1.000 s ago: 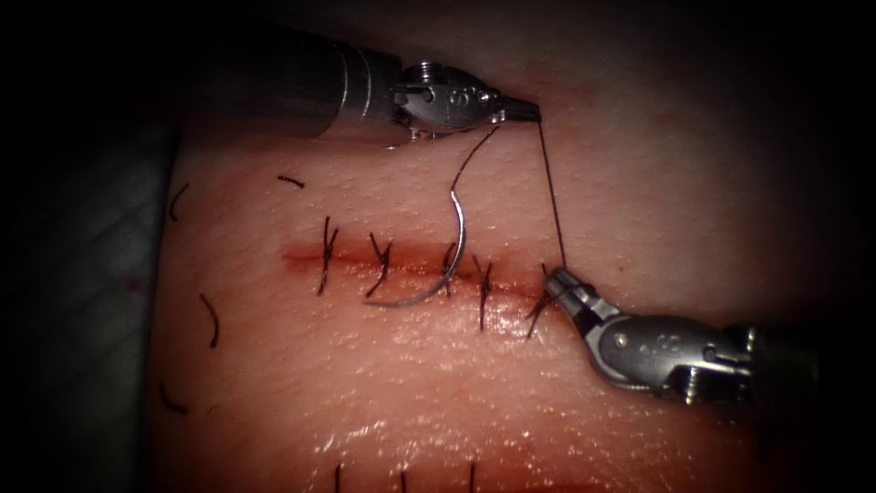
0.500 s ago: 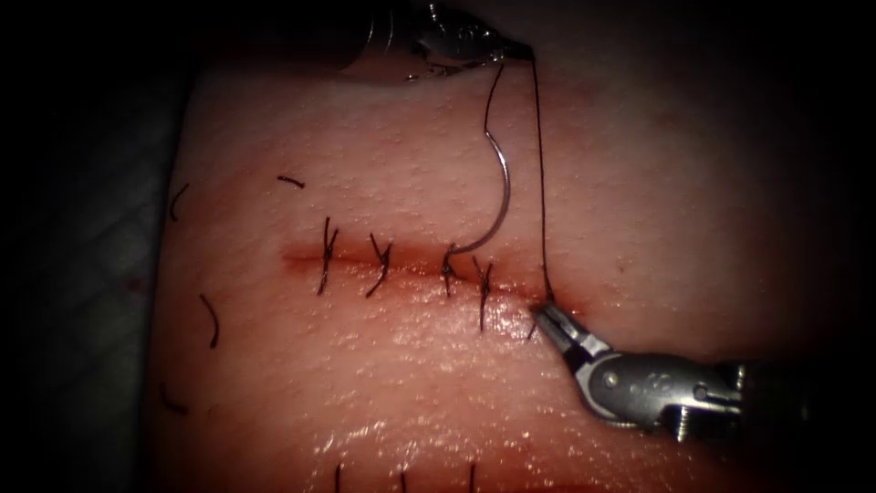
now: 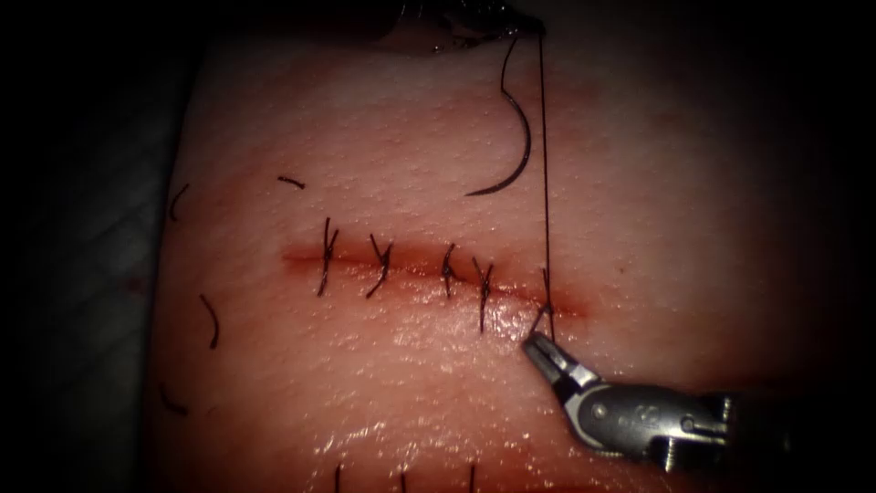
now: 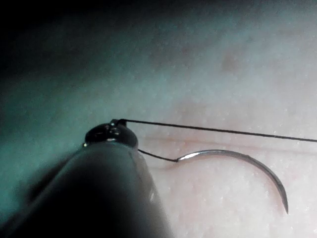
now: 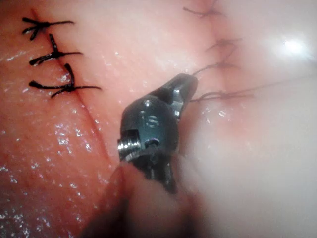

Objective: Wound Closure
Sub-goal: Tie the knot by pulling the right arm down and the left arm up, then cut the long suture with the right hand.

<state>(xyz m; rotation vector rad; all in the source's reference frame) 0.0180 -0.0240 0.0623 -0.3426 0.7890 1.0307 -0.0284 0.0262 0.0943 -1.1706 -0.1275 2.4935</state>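
The left tool (image 3: 511, 27), at twelve o'clock, pinches the thread (image 3: 545, 164) taut; the needle (image 3: 511, 151) dangles free above the tissue (image 3: 365, 383). The right tool (image 3: 538, 351) grips the thread's short tail at the cut (image 3: 411, 263) — a knot being tightened. Next comes steady opposing tension.

Tissue (image 3: 639, 183) bearing stitches (image 3: 379, 265), thread scraps (image 3: 211, 319)
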